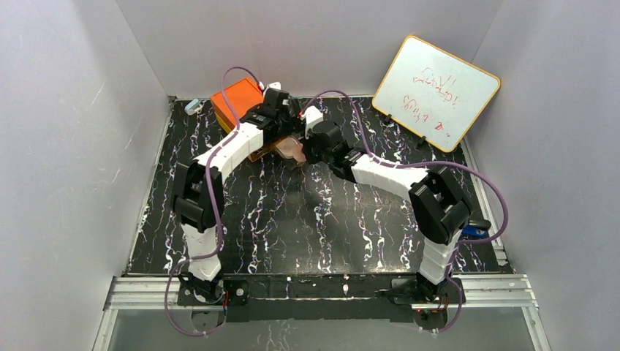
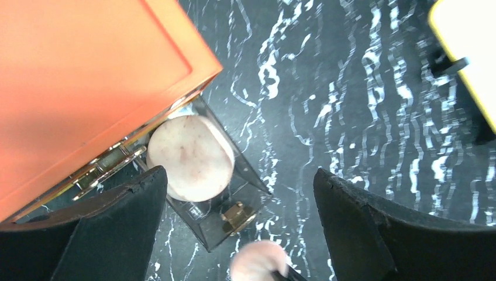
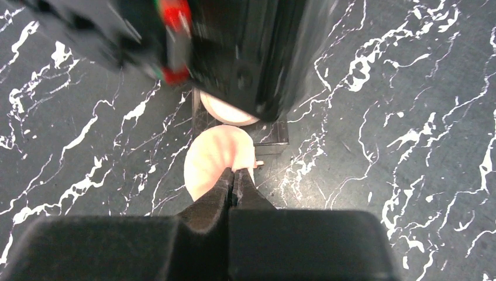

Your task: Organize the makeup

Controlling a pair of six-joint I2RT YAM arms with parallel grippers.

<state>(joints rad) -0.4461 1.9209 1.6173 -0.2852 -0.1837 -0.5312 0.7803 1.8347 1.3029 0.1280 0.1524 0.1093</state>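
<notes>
Both arms meet at upper centre of the overhead view, beside the orange box [image 2: 88, 76]. Left pincer [image 2: 237, 178]: jaws spread wide, nothing between them, hanging over the clear tray [image 2: 202, 225] that juts from under the box's lower right corner. One peach-pink makeup round, the seated disc [image 2: 190, 157], lies flat in that tray, close against the box's gold hinge. It sits just up-frame of the left finger in the left wrist view and touches neither finger. Right pincer [image 3: 234, 178]: jaws closed tight, apparently nipping the near rim of a second round, the pinched disc [image 3: 213, 158], whose broad face is turned up toward the right wrist camera. Being round, it has no long axis to speak of. What matters is the rim grip and the flat face. Key relation: from the right pincer the tray lies straight up-frame, just beyond the pinched disc, which overlaps the tray's near edge. The right arm has this one outright. The left arm's dark body covers most of the tray opening in the right wrist view. Judgement: the pinched disc goes in next, forward and down beside the seated disc, and room looks tight until the left arm clears. Black marbled counter [image 2: 351, 88] otherwise bare around the tray in both wrist views.
</notes>
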